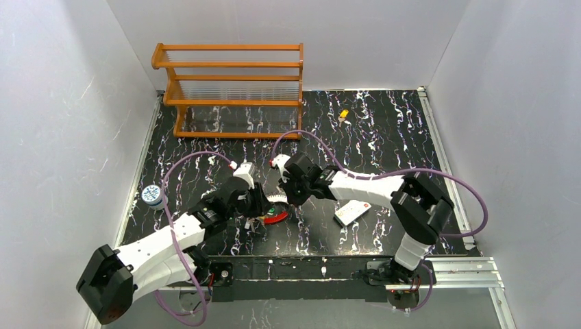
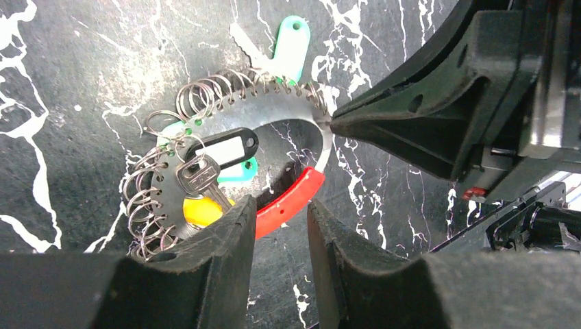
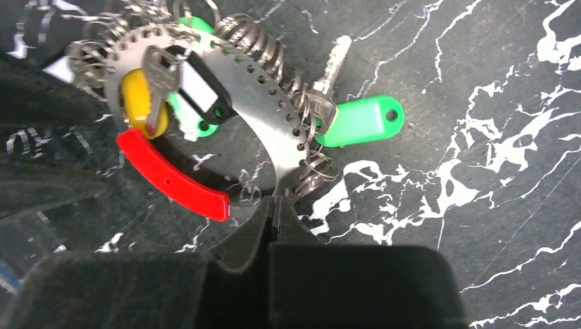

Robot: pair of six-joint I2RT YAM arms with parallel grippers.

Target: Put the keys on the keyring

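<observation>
The keyring is a flat metal oval loop with a red section, edged with several small wire rings, lying on the black marbled table. On it hang a silver key over a yellow head, a black tag, and a green-tagged key. My right gripper is shut, its tips pinching the loop's metal edge beside the red section. My left gripper stands open over the red section; its left finger covers part of the loop, and the red section shows in the gap. A small yellow key lies alone at the back.
A wooden rack stands at the back left. A flat white card with a red mark lies right of the grippers. A small blue-and-white round object sits at the left edge. Purple cables arc over both arms.
</observation>
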